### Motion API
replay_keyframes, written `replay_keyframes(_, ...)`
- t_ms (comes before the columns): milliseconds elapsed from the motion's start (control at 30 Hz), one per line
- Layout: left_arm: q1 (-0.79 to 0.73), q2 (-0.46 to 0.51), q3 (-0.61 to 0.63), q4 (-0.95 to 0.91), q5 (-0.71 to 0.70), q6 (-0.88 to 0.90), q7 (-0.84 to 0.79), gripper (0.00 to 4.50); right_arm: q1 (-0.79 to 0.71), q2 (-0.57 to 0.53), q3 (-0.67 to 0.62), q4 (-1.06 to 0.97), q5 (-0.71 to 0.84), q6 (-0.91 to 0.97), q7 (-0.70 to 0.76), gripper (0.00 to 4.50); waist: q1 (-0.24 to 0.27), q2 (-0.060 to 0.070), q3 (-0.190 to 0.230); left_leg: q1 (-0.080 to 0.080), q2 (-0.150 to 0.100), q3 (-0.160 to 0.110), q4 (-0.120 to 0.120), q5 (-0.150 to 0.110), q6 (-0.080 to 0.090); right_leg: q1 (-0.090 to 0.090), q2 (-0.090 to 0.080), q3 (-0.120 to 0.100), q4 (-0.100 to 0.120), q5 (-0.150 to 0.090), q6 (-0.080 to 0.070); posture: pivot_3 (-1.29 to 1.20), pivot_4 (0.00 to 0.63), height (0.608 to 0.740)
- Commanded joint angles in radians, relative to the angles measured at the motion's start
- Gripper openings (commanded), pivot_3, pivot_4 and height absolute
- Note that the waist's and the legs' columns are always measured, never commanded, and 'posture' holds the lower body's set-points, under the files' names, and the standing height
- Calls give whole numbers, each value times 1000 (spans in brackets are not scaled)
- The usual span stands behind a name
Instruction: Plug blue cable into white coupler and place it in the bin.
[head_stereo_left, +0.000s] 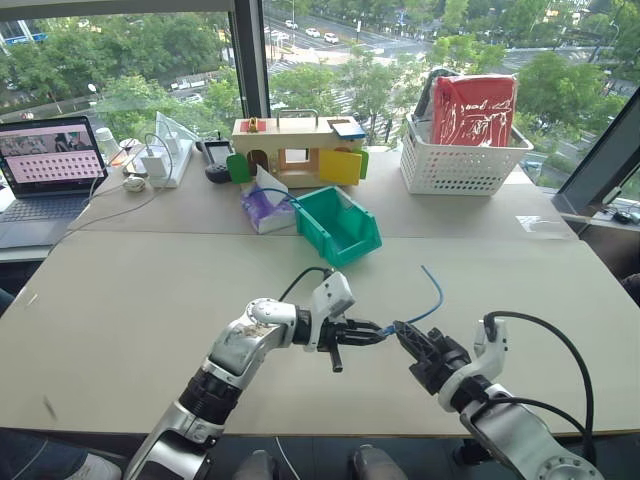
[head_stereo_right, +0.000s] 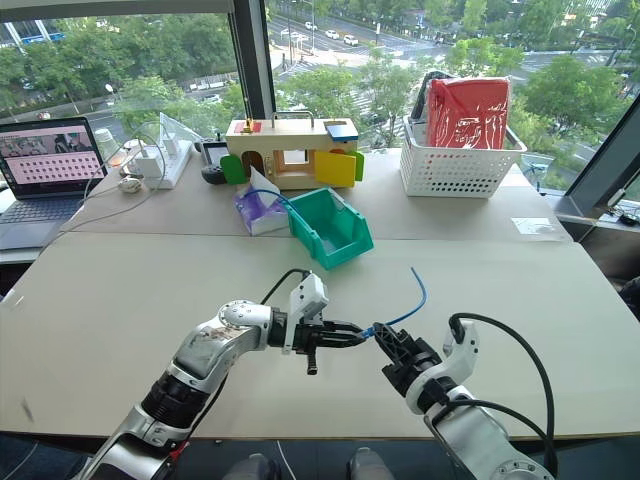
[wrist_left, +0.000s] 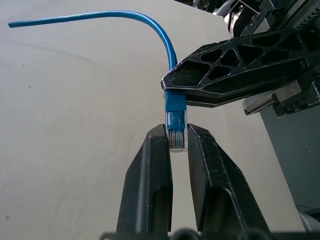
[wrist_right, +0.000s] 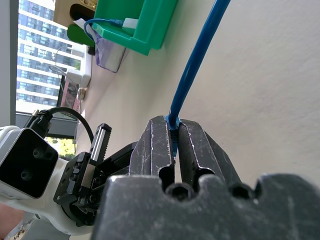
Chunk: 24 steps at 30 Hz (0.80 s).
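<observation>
Two arms meet low over the big pale beige table (head_stereo_left: 130, 300), so going from big stuff down. At the back sits a white lattice plastic basket (head_stereo_left: 462, 165) with a red bag in it, next to a wooden box with coloured doors (head_stereo_left: 298, 150). Nearer the middle is the teal-green plastic bin (head_stereo_left: 338, 226) with its sloped cut-away front. The left gripper (wrist_left: 178, 142) has its black fingers opening around the clear plug of the thin light-blue cable (head_stereo_left: 432, 295). The right gripper (wrist_right: 174, 131) fingers are clamped tight on the same cord just behind the plug, rest of it arcing up over the table. Tiny white boxy coupler (wrist_right: 130, 23) sits in the bin on another blue cord, I think.
</observation>
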Motion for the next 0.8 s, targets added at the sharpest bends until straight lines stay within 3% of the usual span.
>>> replay_keyframes(33,-26,-14,35,-21,-56,38,2,1068,-18,-6,-8,-39,6,-40,40,0,0,0,0,0,0,0,0,0,0,0,0,0,0,0,0,0,150,737)
replay_keyframes(67,-37,-17,53,-19,-67,40,7,1249,-22,-8,-18,-38,-4,-50,46,0,0,0,0,0,0,0,0,0,0,0,0,0,0,0,0,0,150,737)
replay_keyframes(233,-95,2,131,-22,-96,19,16,3244,-44,-41,-49,-26,-27,-73,83,0,1,0,0,0,-1,0,0,0,0,0,0,0,0,0,1,0,150,737)
replay_keyframes(367,-147,29,231,-36,-135,28,49,4456,-86,-67,-59,13,-28,-72,106,0,-2,0,0,0,0,0,0,0,0,0,0,0,0,1,1,0,150,737)
replay_keyframes(567,-129,145,392,-55,-68,-68,189,4456,-210,-96,-38,116,-23,-34,150,0,-3,0,0,0,0,0,0,0,0,0,0,0,0,1,2,0,150,737)
replay_keyframes(800,7,245,551,-151,-133,-86,240,4456,-329,-119,-20,228,-18,23,208,0,7,0,0,0,0,1,-2,0,0,0,0,0,-1,3,-2,0,150,737)
